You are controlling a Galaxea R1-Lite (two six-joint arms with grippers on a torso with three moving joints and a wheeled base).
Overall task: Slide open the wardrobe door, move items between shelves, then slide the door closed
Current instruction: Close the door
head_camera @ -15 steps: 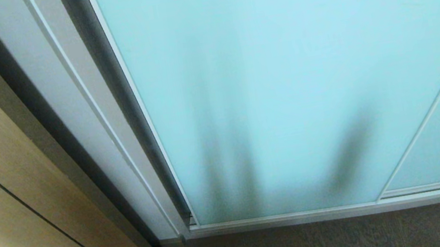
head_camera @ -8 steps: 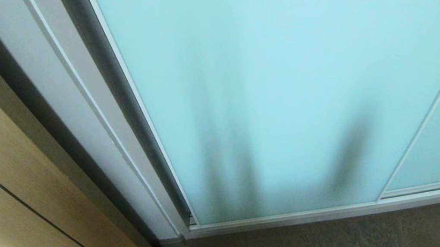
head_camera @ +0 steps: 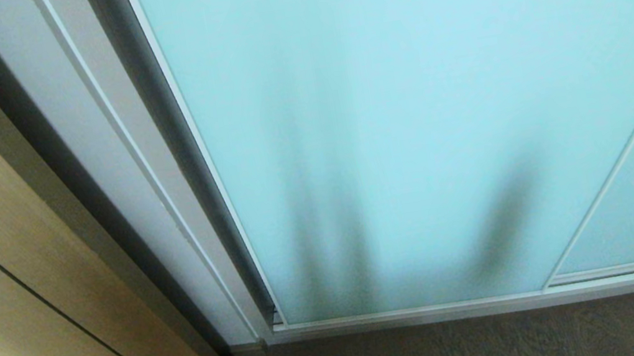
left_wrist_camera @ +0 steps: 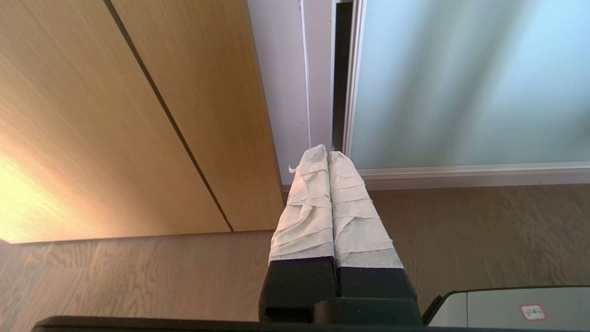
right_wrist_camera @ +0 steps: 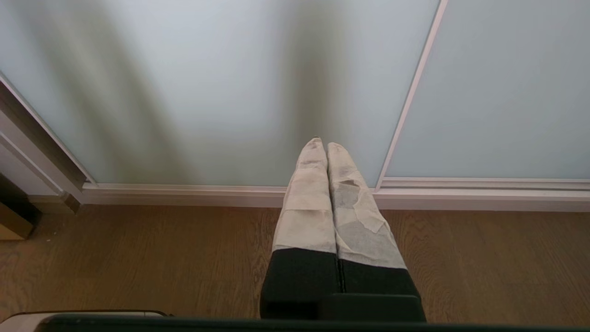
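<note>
while nothing is shifting from the earlier head views, the sliding wardrobe door (head_camera: 408, 114) is standing slightly ajar straight ahead, its frosted pale-blue glass filling the frame above the wood floor (head_camera: 444, 354), two soft dark shadows lying across its lower part. the left gripper (left_wrist_camera: 327, 154) and right gripper (right_wrist_camera: 321, 144) are hanging low before it, cloth-wrapped fingers pressed together, holding nothing. a tan wood door (head_camera: 1, 250) is standing at the left.
</note>
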